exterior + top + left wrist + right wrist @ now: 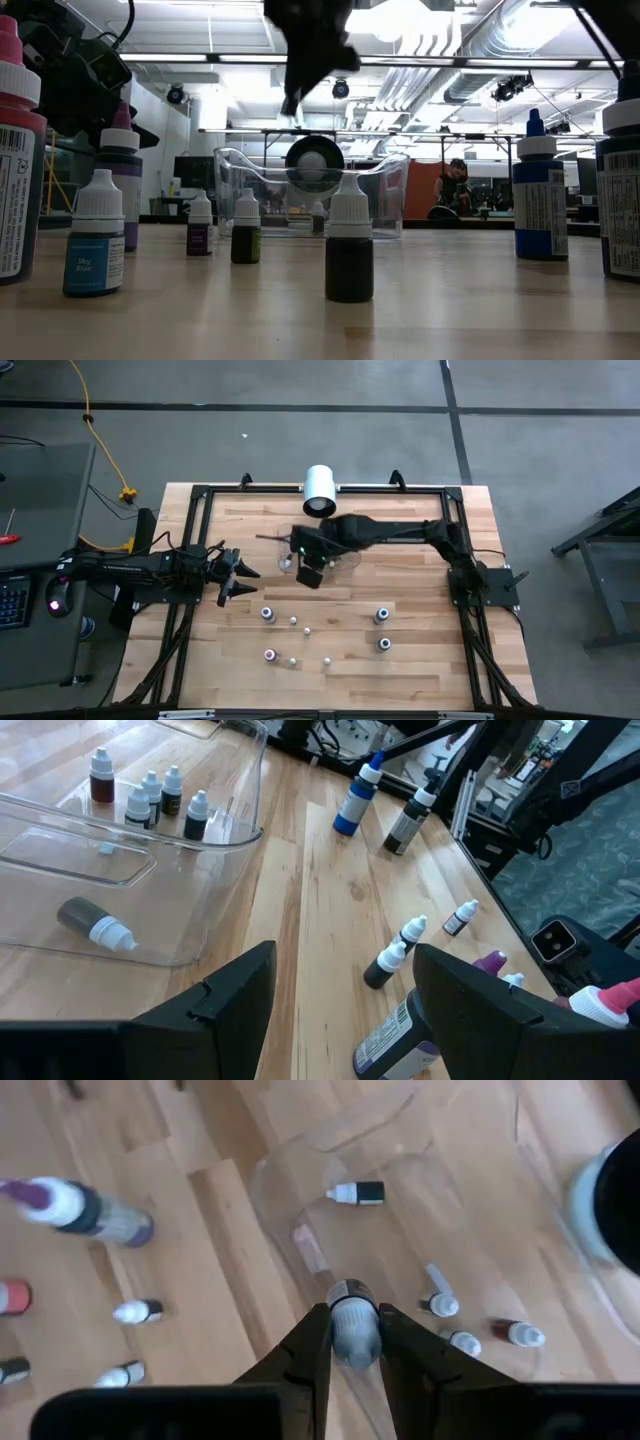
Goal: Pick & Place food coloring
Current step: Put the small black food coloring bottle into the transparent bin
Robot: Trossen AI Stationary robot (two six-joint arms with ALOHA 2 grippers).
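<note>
Small white-capped dark bottle (18, 150), nearest the low camera, on wooden tabletop (420, 660). Clear tray (60, 870): several small bottles inside. Left end effector (240, 575): fingers spread, empty, beside tray. Right end effector (352, 1342): clamped on food coloring bottle (354, 1320) above tray.

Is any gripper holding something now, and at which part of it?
The right gripper holds a small bottle by its white cap, above the clear tray. The left gripper is open, empty.

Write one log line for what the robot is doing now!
right end effector: holding small bottle above clear tray | left end effector: open, waiting beside tray
</note>
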